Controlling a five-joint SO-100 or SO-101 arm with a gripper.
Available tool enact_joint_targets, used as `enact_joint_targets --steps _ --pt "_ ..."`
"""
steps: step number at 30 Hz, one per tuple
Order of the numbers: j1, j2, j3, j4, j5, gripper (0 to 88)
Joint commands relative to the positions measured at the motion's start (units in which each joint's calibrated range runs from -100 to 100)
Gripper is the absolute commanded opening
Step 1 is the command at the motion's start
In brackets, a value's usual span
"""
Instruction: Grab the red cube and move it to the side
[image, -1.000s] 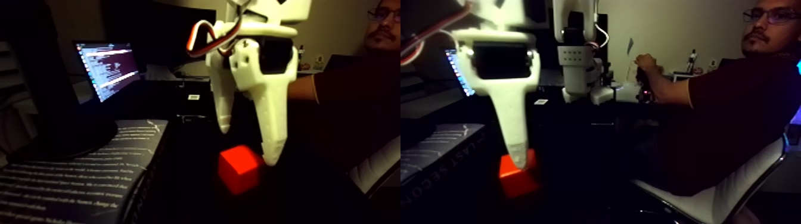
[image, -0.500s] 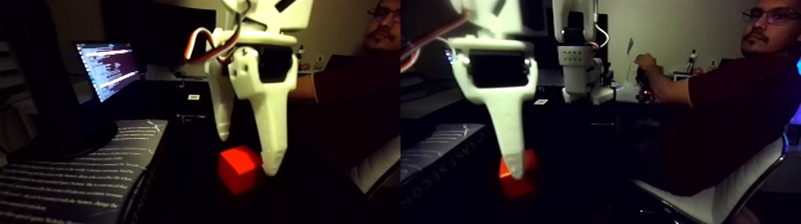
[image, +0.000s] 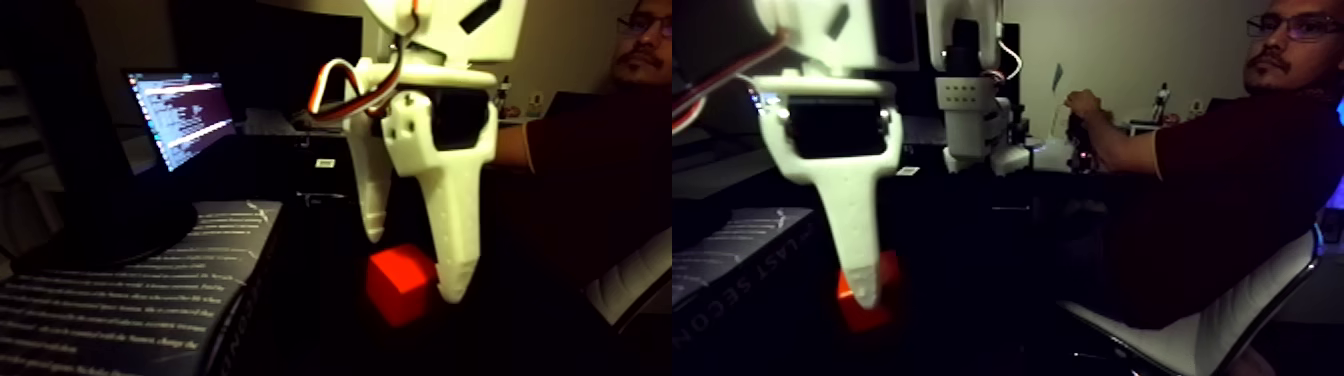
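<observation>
surface: dark table (image: 310, 340), dim room | claw (image: 412, 265): open, straddling red cube (image: 398, 285), gripping nothing | book (image: 130, 290) left of claw

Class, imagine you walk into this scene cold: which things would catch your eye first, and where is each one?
First, the big white end effector hanging down in the middle of the left half of the fixed view, its fingers either side of the red cube. That glowing cube on the dark table is the brightest colour. At far left, a lit laptop screen stands out; a seated person is at right.
</observation>
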Motion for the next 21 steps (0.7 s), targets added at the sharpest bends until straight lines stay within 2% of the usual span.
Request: enact_joint_targets --steps 1,21 --pt "-0.37 -0.21 -0.15 -0.14 -0.07 30.2" --pt "-2.62 1.39 0.66 -1.41 -1.04 30.2"
